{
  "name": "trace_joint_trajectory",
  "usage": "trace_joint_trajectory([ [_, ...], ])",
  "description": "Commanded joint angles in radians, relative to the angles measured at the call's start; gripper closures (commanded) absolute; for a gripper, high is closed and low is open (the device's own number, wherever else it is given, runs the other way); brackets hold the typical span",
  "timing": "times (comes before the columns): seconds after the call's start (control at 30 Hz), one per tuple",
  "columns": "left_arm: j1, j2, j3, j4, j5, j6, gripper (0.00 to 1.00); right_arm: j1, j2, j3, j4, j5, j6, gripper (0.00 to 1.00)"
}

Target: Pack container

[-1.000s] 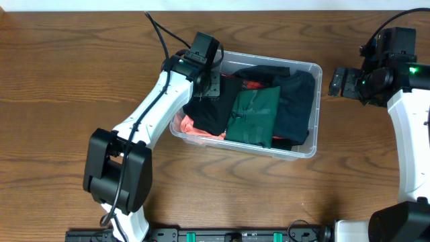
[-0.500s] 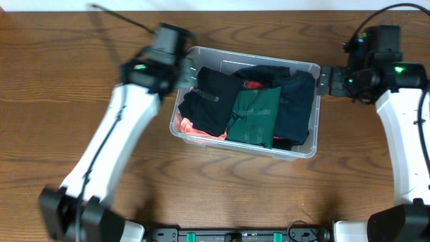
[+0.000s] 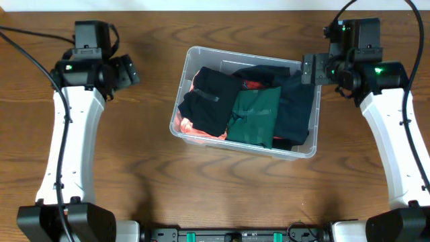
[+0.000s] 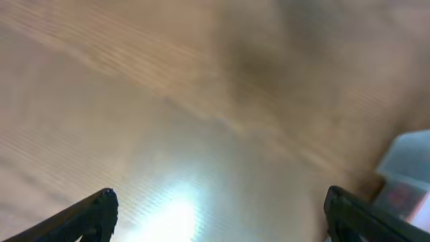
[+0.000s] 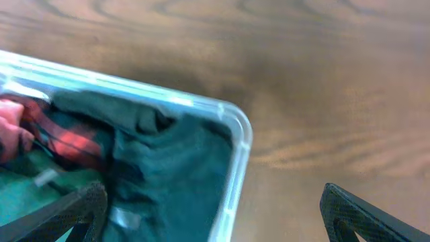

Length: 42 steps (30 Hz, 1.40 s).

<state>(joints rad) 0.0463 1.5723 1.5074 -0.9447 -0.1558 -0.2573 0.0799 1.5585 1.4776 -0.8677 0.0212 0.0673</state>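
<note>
Reads bright and sharp overhead; blurs heavily at left wrist, with white glare on table [image 4: 168, 216].

left hand [image 3: 127, 71]: pulled left off container [image 3: 235, 144] | right hand [image 3: 310, 69]: moved to its corner

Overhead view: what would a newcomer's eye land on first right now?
The clear container, mid-table, packed with folded clothes: a green garment in the middle, a black garment beside it, coral fabric in one corner. The left gripper hangs open over the wooden table well away, while the right gripper hovers open at the container's far right corner.
</note>
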Motion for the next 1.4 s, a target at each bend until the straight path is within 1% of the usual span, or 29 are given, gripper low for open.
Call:
trace_joint_trajectory([
  [0.0,0.002,-0.066,-0.029,-0.019,0.019,0.006,0.02,-0.037,-0.028,-0.003,-0.035,0.035,0.032,0.01],
  [0.07,0.0,-0.133,-0.071,-0.01,0.035,0.006,0.02,-0.042,-0.062,-0.025,-0.043,0.035,0.032,0.01],
  [0.17,0.0,-0.282,-0.189,0.048,0.063,0.006,0.02,-0.032,-0.171,-0.136,0.013,0.043,0.033,0.01],
  [0.27,0.0,-0.491,-0.369,0.143,0.07,0.01,0.02,-0.021,-0.332,-0.306,0.119,0.052,0.039,0.01],
  [0.3,0.0,-0.57,-0.433,0.172,0.07,0.01,0.02,-0.016,-0.412,-0.383,0.155,0.063,0.047,0.01],
  [0.43,0.0,-0.844,-0.629,0.232,0.066,-0.006,0.02,-0.014,-0.681,-0.6,0.214,0.111,0.078,0.01],
  [0.53,0.0,-0.982,-0.702,0.257,0.066,-0.006,0.02,-0.014,-0.846,-0.71,0.214,0.109,0.078,0.01],
  [0.6,0.0,-1.057,-0.718,0.225,0.066,-0.005,0.02,-0.014,-0.935,-0.763,0.201,0.11,0.077,0.01],
  [0.67,0.0,-1.101,-0.718,0.181,0.066,-0.005,0.02,-0.014,-1.007,-0.798,0.15,0.11,0.077,0.01],
  [0.77,0.0,-1.139,-0.718,0.127,0.066,-0.006,0.02,-0.014,-1.065,-0.821,0.05,0.109,0.078,0.01],
  [0.87,0.0,-1.139,-0.718,0.088,0.066,-0.005,0.02,-0.014,-1.075,-0.822,-0.054,0.109,0.077,0.01],
  [1.07,0.0,-1.138,-0.718,0.031,0.066,-0.005,0.02,-0.014,-1.074,-0.822,-0.201,0.109,0.077,0.01],
  [1.17,0.0,-1.138,-0.718,0.015,0.066,-0.005,0.02,-0.014,-1.074,-0.822,-0.241,0.109,0.077,0.01],
  [1.37,0.0,-1.138,-0.718,0.013,0.066,-0.005,0.02,-0.014,-1.082,-0.822,-0.24,0.11,0.077,0.01],
])
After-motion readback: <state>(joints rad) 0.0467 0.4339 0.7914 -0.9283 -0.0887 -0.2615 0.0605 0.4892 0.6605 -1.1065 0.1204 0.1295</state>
